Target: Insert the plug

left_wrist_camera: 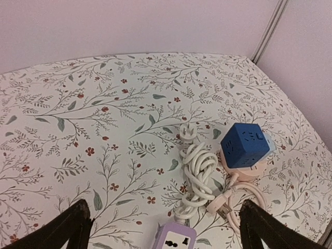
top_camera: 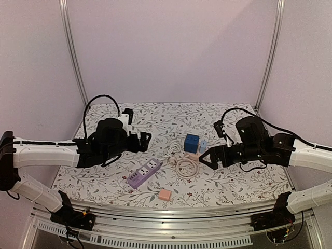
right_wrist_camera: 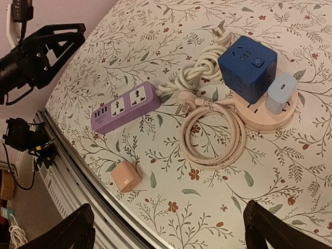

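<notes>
Right wrist: right end effector (right_wrist_camera: 167, 228), left end effector (top_camera: 146, 139) released. Beige corded plug (right_wrist_camera: 182, 107) ahead, beside purple plastic power strip (right_wrist_camera: 126, 106). Pre-grasp; next, likely seizing power strip.

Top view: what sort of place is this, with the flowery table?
Most likely a robot test booth, not a home. Plain walls and metal posts box in the table, two robot arms are bolted to a rail at its near edge, and a purple power strip lies out as practice gear.
</notes>
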{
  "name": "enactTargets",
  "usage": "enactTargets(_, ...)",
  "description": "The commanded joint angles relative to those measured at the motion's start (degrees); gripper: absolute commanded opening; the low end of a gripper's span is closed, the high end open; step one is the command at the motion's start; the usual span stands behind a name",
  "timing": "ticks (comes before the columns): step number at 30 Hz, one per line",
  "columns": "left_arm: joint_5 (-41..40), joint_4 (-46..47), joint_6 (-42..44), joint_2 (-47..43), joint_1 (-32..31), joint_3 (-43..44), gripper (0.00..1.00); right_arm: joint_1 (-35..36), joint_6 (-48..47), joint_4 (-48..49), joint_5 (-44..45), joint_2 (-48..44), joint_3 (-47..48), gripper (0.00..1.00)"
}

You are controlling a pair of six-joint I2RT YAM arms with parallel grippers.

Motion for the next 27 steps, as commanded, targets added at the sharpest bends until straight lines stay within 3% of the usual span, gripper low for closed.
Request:
enactTargets(1,3.87,1.08,7.91,-2.83,-2.98,-3.11,0.99,1.32,2.57,-2.47,-0.4,-0.93,-0.49,0.99)
enactTargets(10,8.5,1.04,17.18,-3.83,-11.4,-5.9,0.98,2.34,6.43,-8.11,1.31,-2.4,-1.66,0.99)
enactTargets(17,10.85,0.41,22.37,5.34,-17.0,-1.5,0.96,2.34,6.63,-7.56,4.8,-1.78,-1.73,0.99)
enactTargets(27,16.16,0.08,28.4,17.42,-17.79,4.06,0.95,2.36,6.26,-5.81,8.96,-1.47,-1.91,0.99)
